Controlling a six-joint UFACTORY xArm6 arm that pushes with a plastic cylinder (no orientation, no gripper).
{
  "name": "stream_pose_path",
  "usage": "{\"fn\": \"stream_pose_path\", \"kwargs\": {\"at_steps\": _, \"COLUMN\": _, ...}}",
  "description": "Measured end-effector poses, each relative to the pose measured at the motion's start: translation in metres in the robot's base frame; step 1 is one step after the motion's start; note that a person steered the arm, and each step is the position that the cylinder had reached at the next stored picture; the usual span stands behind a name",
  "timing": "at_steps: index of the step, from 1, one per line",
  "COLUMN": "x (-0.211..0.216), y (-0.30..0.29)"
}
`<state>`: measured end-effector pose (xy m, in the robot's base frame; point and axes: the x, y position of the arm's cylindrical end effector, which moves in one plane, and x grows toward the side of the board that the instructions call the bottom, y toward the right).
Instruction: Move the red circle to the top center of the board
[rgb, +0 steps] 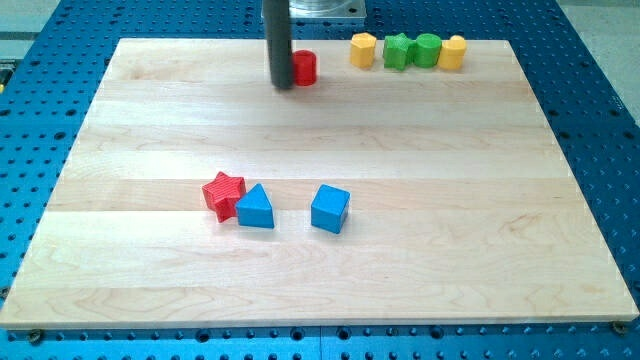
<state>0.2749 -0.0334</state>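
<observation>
The red circle (304, 68) is a short red cylinder near the view's top, slightly left of the board's centre line. My tip (282, 86) is the lower end of the dark rod, standing right against the red circle's left side and hiding part of it. The rod rises out of the view's top edge.
A row at the top right holds a yellow hexagon block (363, 49), a green star (398, 51), a green circle (427, 49) and a yellow block (453, 52). Lower left of centre sit a red star (222, 193), a blue triangle (255, 207) and a blue cube (330, 208). The wooden board (150, 120) lies on a blue perforated table.
</observation>
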Motion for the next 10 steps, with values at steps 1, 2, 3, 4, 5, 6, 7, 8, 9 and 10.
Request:
{"fn": "stream_pose_path", "kwargs": {"at_steps": 1, "x": -0.019, "y": 0.02}}
{"fn": "stream_pose_path", "kwargs": {"at_steps": 2, "x": -0.014, "y": 0.016}}
{"fn": "stream_pose_path", "kwargs": {"at_steps": 3, "x": -0.003, "y": 0.016}}
{"fn": "stream_pose_path", "kwargs": {"at_steps": 4, "x": -0.001, "y": 0.023}}
{"fn": "stream_pose_path", "kwargs": {"at_steps": 5, "x": 0.005, "y": 0.033}}
{"fn": "stream_pose_path", "kwargs": {"at_steps": 6, "x": 0.007, "y": 0.046}}
{"fn": "stream_pose_path", "kwargs": {"at_steps": 7, "x": 0.002, "y": 0.049}}
{"fn": "stream_pose_path", "kwargs": {"at_steps": 8, "x": -0.008, "y": 0.049}}
{"fn": "stream_pose_path", "kwargs": {"at_steps": 9, "x": -0.008, "y": 0.049}}
{"fn": "stream_pose_path", "kwargs": {"at_steps": 10, "x": -0.008, "y": 0.05}}
